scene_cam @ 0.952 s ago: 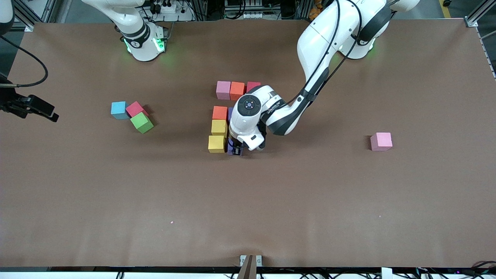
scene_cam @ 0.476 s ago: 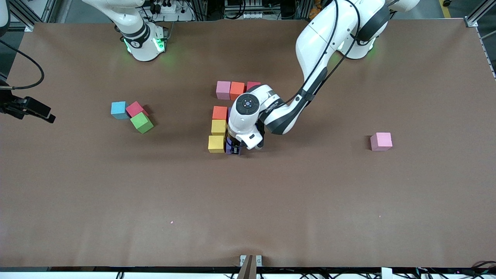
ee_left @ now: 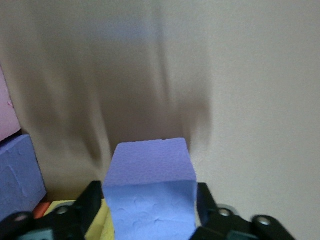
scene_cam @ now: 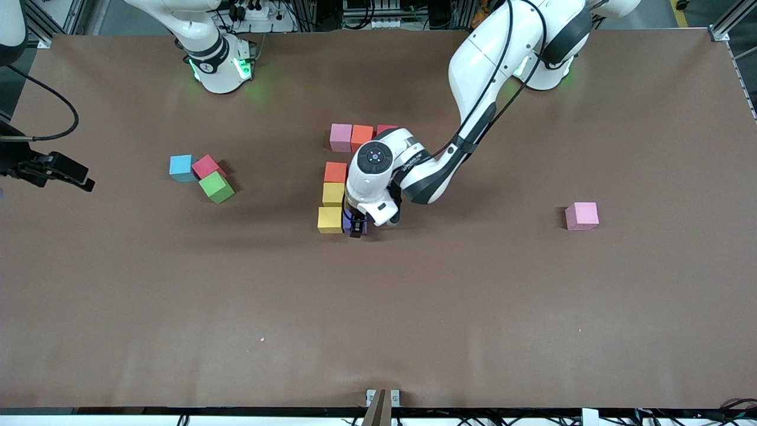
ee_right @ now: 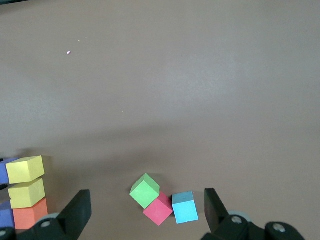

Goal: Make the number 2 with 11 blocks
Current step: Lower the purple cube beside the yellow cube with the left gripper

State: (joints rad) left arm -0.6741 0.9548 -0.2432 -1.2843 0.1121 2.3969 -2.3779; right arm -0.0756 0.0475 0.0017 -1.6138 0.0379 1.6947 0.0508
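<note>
Half-built number 2 (scene_cam: 346, 177) mid-table, three cubes (scene_cam: 201, 176) toward right arm's end, one cube (scene_cam: 582, 215) toward left arm's end

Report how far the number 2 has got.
Placed: a row of three cubes, then an orange cube and two yellow cubes in a column. In hand: the left gripper is down around a purple cube beside the end yellow. Left: the light blue cube, its pink neighbour, the green cube and the lone pink cube. The right gripper waits open.

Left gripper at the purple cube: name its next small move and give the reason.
Probably lift straight up. The left gripper has its fingers parted around the purple cube, which sits on the table beside the yellow cube, so the placement looks done.
</note>
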